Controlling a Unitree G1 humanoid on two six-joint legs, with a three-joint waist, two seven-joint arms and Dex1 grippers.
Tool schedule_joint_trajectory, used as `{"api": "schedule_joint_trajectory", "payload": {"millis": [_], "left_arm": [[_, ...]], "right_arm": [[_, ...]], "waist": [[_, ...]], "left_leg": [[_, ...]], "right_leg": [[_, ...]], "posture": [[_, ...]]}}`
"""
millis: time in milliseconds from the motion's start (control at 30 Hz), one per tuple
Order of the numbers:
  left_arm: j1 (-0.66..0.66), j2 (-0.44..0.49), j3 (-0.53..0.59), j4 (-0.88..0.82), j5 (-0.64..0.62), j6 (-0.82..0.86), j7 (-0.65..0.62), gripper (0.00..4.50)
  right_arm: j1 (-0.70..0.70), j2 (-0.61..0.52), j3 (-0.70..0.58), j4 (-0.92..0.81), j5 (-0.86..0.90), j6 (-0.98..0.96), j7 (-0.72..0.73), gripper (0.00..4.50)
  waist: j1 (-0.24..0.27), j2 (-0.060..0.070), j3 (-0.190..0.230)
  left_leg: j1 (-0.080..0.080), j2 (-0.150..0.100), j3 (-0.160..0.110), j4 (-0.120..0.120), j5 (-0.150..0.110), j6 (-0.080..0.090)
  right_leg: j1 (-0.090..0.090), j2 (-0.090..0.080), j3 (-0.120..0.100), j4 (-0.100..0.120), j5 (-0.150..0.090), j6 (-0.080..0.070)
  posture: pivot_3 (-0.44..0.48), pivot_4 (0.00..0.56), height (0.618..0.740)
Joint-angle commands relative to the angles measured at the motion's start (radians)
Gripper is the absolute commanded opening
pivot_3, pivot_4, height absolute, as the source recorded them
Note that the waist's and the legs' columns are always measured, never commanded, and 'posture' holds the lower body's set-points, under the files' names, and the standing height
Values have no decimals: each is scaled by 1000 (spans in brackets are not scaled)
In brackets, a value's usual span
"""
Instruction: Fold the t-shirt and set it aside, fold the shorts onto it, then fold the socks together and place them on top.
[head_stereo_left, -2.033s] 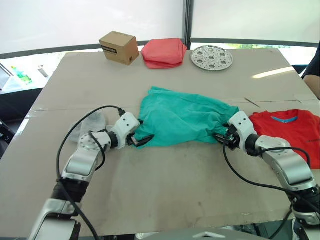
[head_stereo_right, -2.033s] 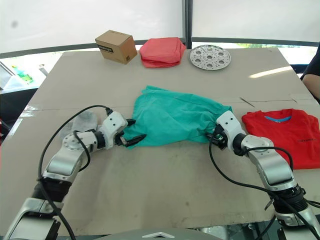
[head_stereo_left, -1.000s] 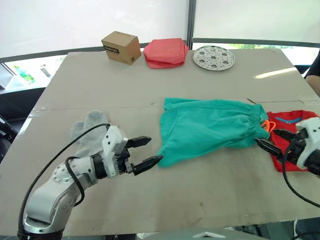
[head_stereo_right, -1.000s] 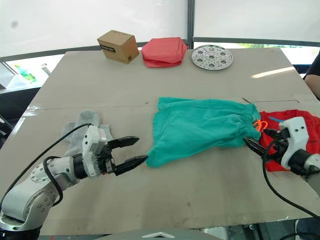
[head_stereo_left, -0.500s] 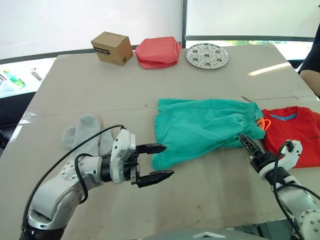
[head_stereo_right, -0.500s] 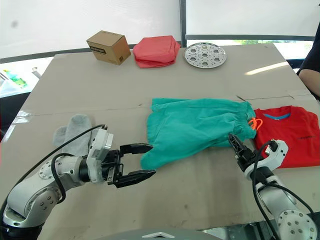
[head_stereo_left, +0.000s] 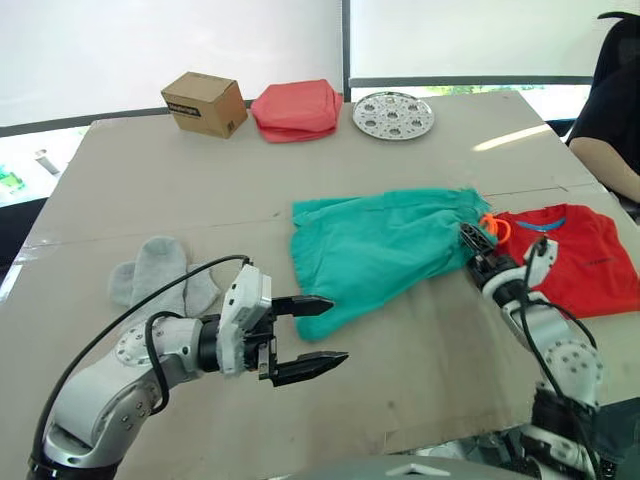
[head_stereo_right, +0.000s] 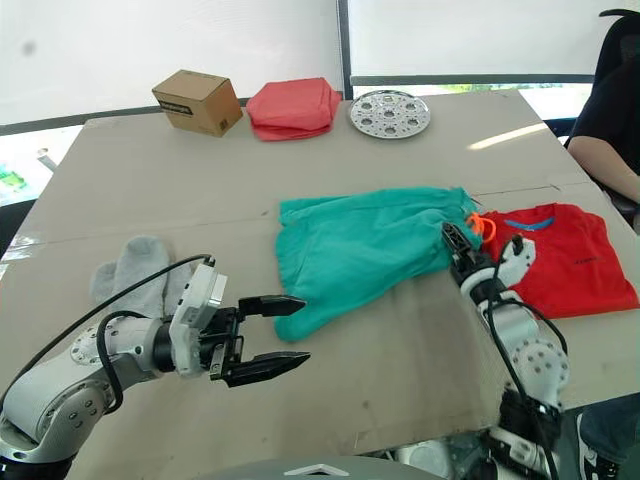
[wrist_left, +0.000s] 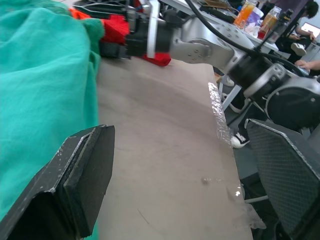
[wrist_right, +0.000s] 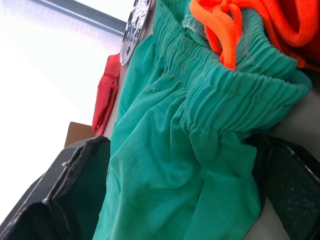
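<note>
Tan table (head_stereo_left: 400, 390), boxed label unreadable, left gripper (head_stereo_left: 318, 331) wide, right gripper (head_stereo_right: 452, 238) spread at shorts (head_stereo_right: 360, 245)

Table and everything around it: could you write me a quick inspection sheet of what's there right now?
Surface: tan table, seam across the middle.
Job's things: teal shorts spread at centre; red t-shirt flat beside their waistband; grey socks lying together near the left arm.
Clutter: cardboard box, salmon-pink cloth bundle, perforated metal disc along the far edge.
Grippers: left gripper open, off the shorts; right gripper open, fingers either side of the waistband.
Cables: black cable looping over the left arm.
Surroundings: person seated at the right.
</note>
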Motion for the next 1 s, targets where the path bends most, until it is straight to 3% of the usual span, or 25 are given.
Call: {"api": "schedule_joint_trajectory", "payload": {"millis": [33,333,400,600,667,833,1000], "left_arm": [[10,17,14,-50,16,-39,-16,4456],[30,6,16,-74,10,-56,15,4456],[31,-1,12,-79,8,-56,29,4500],[32,-17,2,-87,12,-56,67,4500],[34,-22,0,-87,12,-55,76,4500],[27,-48,-5,-71,18,-60,108,4500],[20,-75,-13,-40,50,-79,126,4500]], "right_arm": [[-26,-6,45,169,-122,-40,9,4500],[-153,-34,105,414,-317,-127,49,4500],[-168,-54,152,467,-384,-144,91,3678],[-208,-73,199,563,-503,-207,164,602],[-204,-81,219,556,-546,-237,183,64],[-153,-114,261,406,-663,-352,209,64],[-96,-204,313,210,-845,-500,199,64]], "waist": [[-3,-3,-2],[-8,-8,-5],[-8,-8,-5],[-9,-11,-7],[-8,-14,-9],[6,-13,-8],[44,-2,-1]], "left_leg": [[0,0,0,0,0,0],[2,0,0,1,0,0],[3,0,0,1,0,0],[8,0,0,0,0,0],[12,1,0,0,0,0],[11,0,0,-1,0,0],[5,-2,0,-1,0,0]], "right_leg": [[0,0,0,0,0,-1],[1,0,2,-1,0,0],[1,0,2,-2,0,0],[1,0,3,-3,0,0],[5,0,3,-3,0,0],[7,0,3,-6,0,0],[2,0,5,-6,0,0]], "posture": [[0,150,740],[0,150,740],[0,150,740],[0,150,740],[0,150,740],[0,150,740],[0,150,740]]}}
